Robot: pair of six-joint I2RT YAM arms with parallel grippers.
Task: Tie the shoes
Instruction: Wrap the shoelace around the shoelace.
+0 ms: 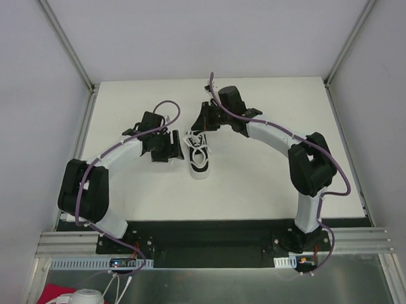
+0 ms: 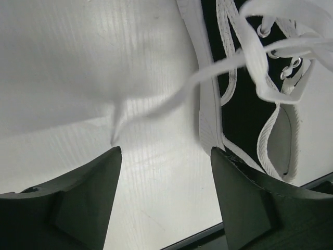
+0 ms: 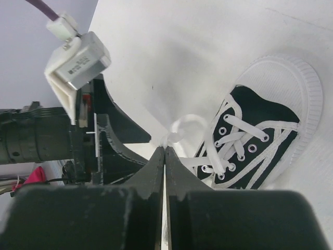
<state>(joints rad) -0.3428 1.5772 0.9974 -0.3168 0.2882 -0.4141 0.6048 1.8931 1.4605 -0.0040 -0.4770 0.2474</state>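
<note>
The shoe [image 1: 198, 157], a small black sneaker with a white sole and toe rim, lies mid-table between both arms. My right gripper [image 3: 165, 147] is shut on a white lace, and a small loop [image 3: 186, 126] of it stands just beyond the tips, beside the sneaker [image 3: 260, 140]. In the top view the right gripper [image 1: 204, 122] hangs over the shoe's far end. My left gripper [image 2: 166, 151] is open just left of the shoe [image 2: 244, 104], with only bare table between its fingers [image 2: 88, 192]. A loose, blurred lace [image 2: 171, 96] trails from the shoe above them.
The white table [image 1: 257, 183] is walled by grey panels and metal posts. The left gripper's body [image 3: 112, 133] sits close to the right gripper's tips. A metal rail [image 1: 213, 248] carries both arm bases at the near edge.
</note>
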